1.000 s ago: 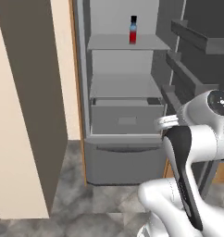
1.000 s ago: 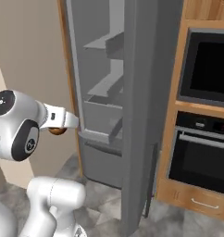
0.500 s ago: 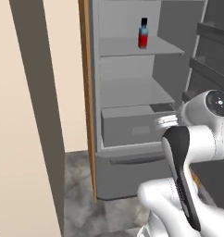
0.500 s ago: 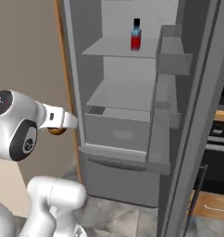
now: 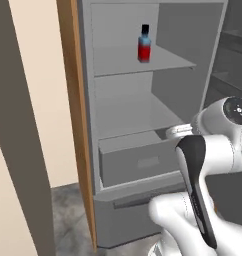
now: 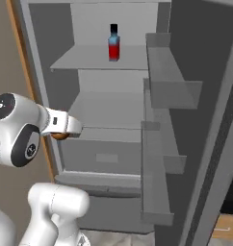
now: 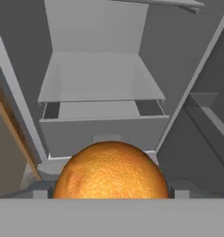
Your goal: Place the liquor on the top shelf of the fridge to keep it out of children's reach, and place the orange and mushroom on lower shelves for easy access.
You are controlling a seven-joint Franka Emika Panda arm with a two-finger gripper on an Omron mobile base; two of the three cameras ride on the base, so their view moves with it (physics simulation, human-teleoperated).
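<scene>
Filling more of both base views after the camera's approach, the fridge [image 5: 88, 125] faces the wide-spread tool [image 7: 111, 192], apparently gripping the orange [image 7: 111, 171].

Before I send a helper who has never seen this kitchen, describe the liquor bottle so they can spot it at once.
Look into the open grey fridge and go to its highest shelf. The bottle stands upright there on its own, small and flat-sided. Its blue top half, red bottom half and black cap are the only colour among the grey boards.

Orange [image 7: 111, 170]: dimpled, rough peel, slight sheen. Fridge [image 5: 123, 105] inside: matt smooth grey; side edge wood-brown.
</scene>
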